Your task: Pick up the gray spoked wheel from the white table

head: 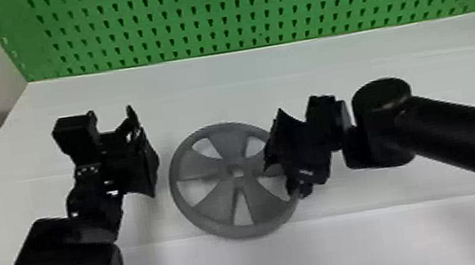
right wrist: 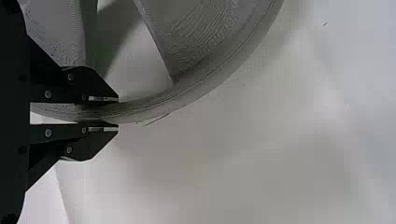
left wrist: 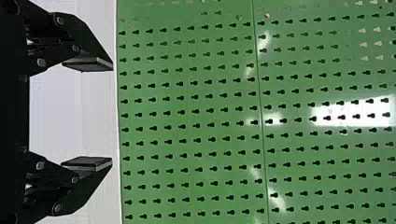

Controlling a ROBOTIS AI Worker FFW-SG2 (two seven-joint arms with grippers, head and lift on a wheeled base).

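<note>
On the white bench (head: 334,245), or just over it, the gray spoked wheel (head: 237,181) is sitting flat or nearly flat in the middle, between the two arms. It is looking light and stiff, like hard plastic, so it is likely not bending much in a pinch. Its smooth rim may be turning or slipping if it is being held at one spot, and its wide spokes may be breaking if they are being squeezed hard. The rim is looking like the best place for holding, with one finger inside and one outside. The right end effector (right wrist: 117,113) is doing just that, pinching the rim at the wheel's right side with its fingers close together. The left end effector (left wrist: 112,114) is waiting wide and empty, just beside the wheel's left side. Counting now, I am finding one wheel, with five wide spokes and five gaps, one spoke partly hiding under the right arm's hand part. Two end effectors are showing, and one green board with holes (head: 232,11) is standing far behind.
</note>
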